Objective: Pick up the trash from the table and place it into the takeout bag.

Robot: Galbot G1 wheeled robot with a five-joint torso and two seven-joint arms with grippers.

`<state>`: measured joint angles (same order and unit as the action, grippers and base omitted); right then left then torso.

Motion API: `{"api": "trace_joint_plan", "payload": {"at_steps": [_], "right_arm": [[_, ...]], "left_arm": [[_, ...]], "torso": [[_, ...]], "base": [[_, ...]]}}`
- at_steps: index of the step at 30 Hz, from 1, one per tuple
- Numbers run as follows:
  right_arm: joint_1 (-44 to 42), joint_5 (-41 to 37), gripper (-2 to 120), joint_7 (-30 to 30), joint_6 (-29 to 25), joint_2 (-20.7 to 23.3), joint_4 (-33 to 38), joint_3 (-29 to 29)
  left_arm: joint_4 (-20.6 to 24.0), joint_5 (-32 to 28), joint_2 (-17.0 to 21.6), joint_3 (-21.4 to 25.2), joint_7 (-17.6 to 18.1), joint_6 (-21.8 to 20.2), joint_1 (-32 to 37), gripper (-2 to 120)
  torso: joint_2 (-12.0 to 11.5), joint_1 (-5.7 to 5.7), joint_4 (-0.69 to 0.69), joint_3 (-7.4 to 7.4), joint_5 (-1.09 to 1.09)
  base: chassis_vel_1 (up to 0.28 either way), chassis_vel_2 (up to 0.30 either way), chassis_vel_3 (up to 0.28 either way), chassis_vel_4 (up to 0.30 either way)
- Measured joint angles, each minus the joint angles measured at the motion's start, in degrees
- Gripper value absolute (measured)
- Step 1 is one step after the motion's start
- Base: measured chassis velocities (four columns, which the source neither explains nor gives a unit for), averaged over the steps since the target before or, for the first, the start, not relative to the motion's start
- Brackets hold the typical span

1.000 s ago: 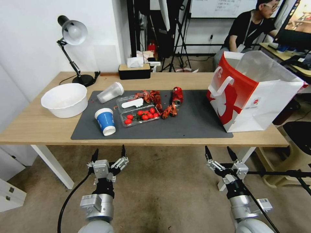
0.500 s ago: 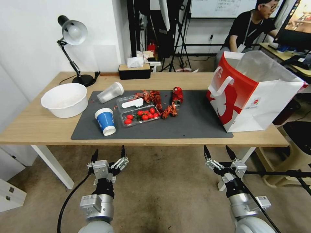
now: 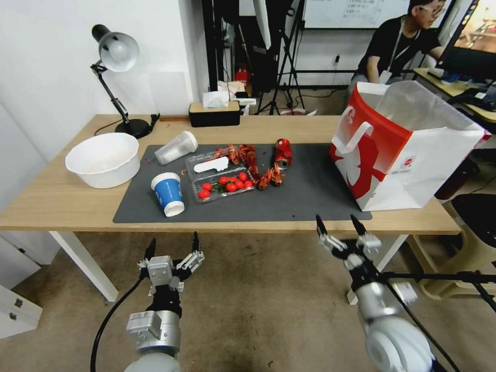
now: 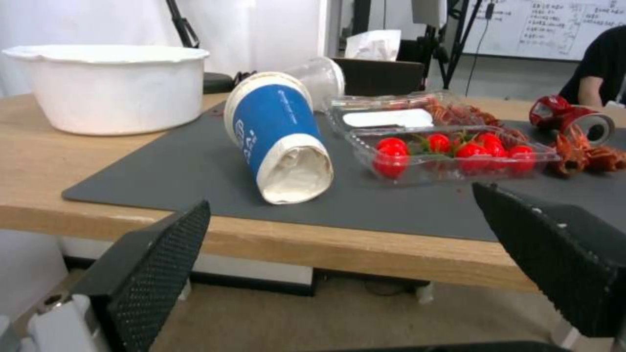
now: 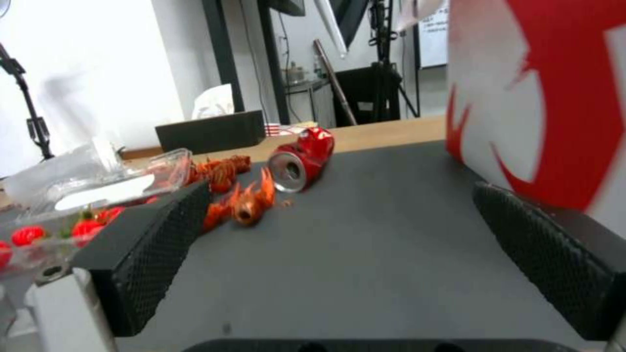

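- right gripper (image 3: pixel 338 226), jaws apart, empty, at the desk (image 3: pixel 57 199) front edge; left gripper (image 3: pixel 173 243) spread, below it.
- crushed red can (image 3: pixel 282 153) lies mid-mat, takeout bag (image 3: pixel 408 150) on the right.
- advise: approach low, span the can's sides, avoid scattered shells.

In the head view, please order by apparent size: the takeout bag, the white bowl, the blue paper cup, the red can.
1. takeout bag
2. white bowl
3. blue paper cup
4. red can: it lies farther from the camera, so this last rank is less sure.
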<state>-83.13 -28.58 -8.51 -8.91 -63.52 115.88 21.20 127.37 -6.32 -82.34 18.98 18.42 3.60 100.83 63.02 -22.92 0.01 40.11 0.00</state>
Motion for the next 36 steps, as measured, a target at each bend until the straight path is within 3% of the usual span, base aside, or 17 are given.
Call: {"api": "trace_joint_plan", "payload": {"at_steps": [14, 23, 36], "right_arm": [[11.62, -3.81, 100, -4.13, 8.41, 3.24, -2.15, -6.03], [23.07, -8.35, 100, -6.37, 17.09, 5.85, -5.29, -11.50], [30.17, -11.23, 100, -8.94, 26.07, 6.35, -6.58, -14.62]], "left_arm": [[0.40, 0.20, -0.68, 0.42, 0.05, 0.00, 1.07, 100], [0.55, 0.63, -1.04, 0.72, 0.07, 0.03, 1.43, 100], [0.55, 1.04, -1.63, 0.72, 0.08, 0.05, 1.76, 100]], "torso": [[0.00, 0.00, -0.01, 0.00, 0.00], [0.00, 0.00, -0.01, 0.00, 0.00], [0.00, 0.00, 0.00, 0.00, -0.01]], "base": [[0.000, 0.000, 0.000, 0.000], [0.000, 0.000, 0.000, 0.000], [0.000, 0.000, 0.000, 0.000]]}}
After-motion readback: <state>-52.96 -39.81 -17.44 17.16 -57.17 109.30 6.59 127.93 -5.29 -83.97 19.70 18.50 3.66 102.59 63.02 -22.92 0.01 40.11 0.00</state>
